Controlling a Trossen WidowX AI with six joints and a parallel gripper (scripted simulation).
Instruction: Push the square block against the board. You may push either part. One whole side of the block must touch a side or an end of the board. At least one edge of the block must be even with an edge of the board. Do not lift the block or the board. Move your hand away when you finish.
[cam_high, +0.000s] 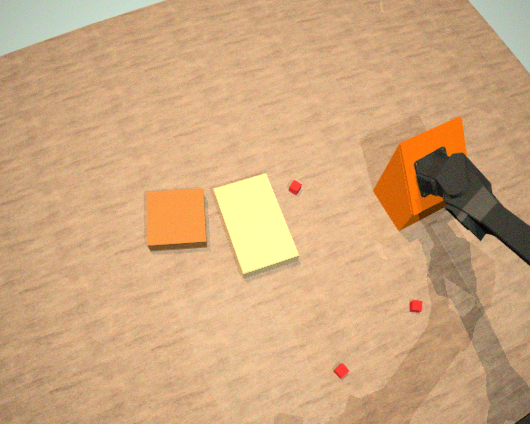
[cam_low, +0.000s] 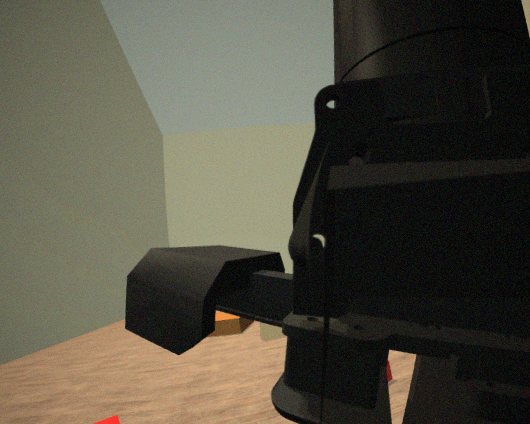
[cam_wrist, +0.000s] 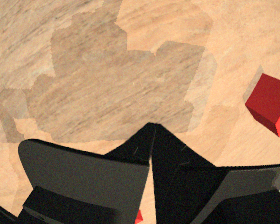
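The square block (cam_high: 176, 217), orange, lies flat left of the pale yellow board (cam_high: 255, 225) in the top view. They are apart, with a narrow gap at the board's upper left corner that widens downward; their facing sides are not parallel. In the exterior view, small parts of the block (cam_low: 227, 325) and board (cam_low: 271, 332) show behind the dark arm. My gripper (cam_wrist: 152, 129) is shut and empty, its tips together above bare table in the wrist view. The block and board are outside the wrist view. The fingertips are outside the top view, away from both parts.
Small red cubes lie right of the board (cam_high: 295, 187), at the lower right (cam_high: 416, 306) and near the bottom (cam_high: 341, 370). One red cube (cam_wrist: 264, 102) is right of the fingers in the wrist view. An orange wedge base (cam_high: 395, 190) carries the arm (cam_high: 505, 220) at the right.
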